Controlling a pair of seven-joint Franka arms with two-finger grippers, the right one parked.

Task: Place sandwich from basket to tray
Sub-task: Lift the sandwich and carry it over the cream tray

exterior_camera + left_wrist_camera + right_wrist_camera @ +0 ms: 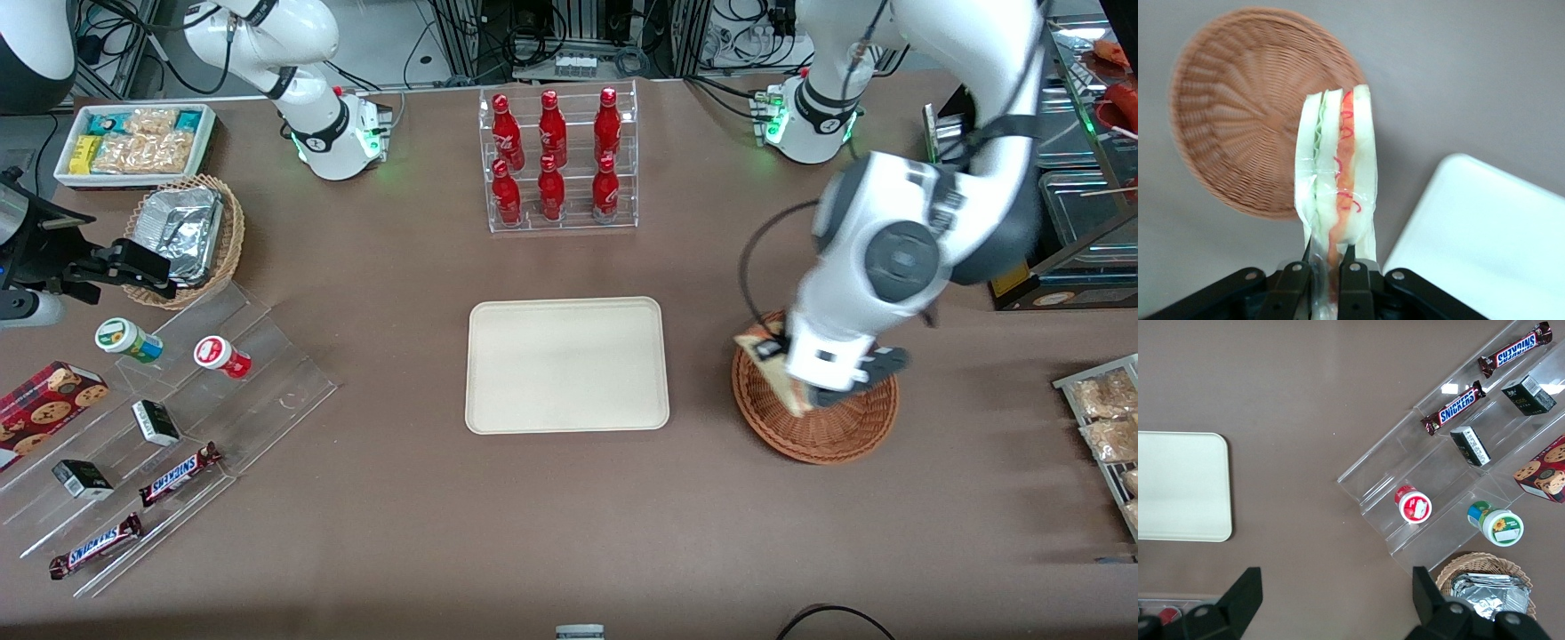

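One sandwich (1338, 180), a wrapped wedge with pale bread layers and red and greenish filling, is pinched at its narrow end between the two black fingers (1355, 283) of the left arm's gripper (1327, 280), which sits above the single shallow reddish-brown basket (1245, 113); the sandwich is lifted clear of the wicker, and the basket holds nothing else visible. In the front view the gripper (800, 387) hangs over the basket (831, 436), with the sandwich (763, 347) showing at the edge nearest the tray. One flat cream tray (567, 364) lies bare on the brown table (569, 516), just beside the basket toward the parked arm's end. A clear rack holds six red bottles (553, 160) in two rows of three, farther from the front camera than the tray. Toward the parked arm's end stand a stepped clear display (178, 418) with two Snickers bars (178, 473), two small dark boxes (156, 422), two lidded cups (129, 340) and one biscuit box (44, 404), one tan basket with foil (187, 236), and one white bin of snack packets (133, 142).
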